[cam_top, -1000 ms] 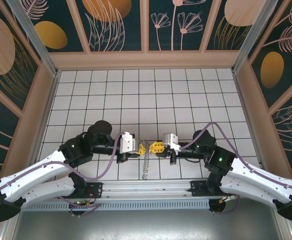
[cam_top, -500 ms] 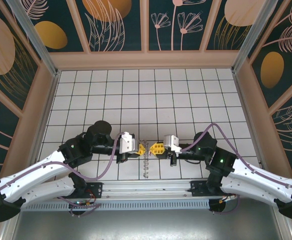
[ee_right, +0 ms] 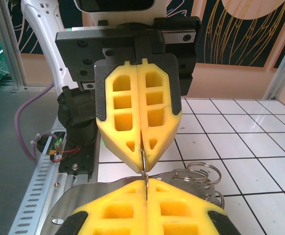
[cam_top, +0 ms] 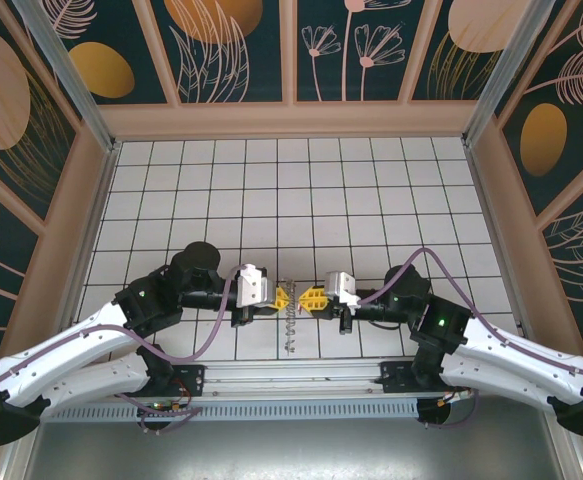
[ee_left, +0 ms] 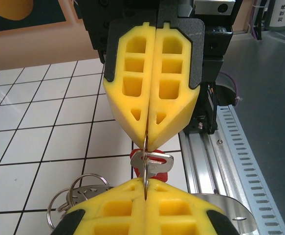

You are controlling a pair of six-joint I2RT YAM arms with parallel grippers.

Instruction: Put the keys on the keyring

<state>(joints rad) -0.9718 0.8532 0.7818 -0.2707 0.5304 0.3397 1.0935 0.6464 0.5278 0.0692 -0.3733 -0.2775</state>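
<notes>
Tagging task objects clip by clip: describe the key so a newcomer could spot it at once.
Near the front edge of the white tiled table, the left gripper and right gripper meet tip to tip, both shut on the keyring wire. The key sits in the gap between their yellow tips. It is the only small red piece; its neighbours are plain silver loops and a flat silver key.

Bright, even light is washing the tiled floor (cam_top: 291,190); faint shadows are lying beneath the arms (cam_top: 71,352); nearest yellow pads (ee_left: 122,193) are blurring slightly.
</notes>
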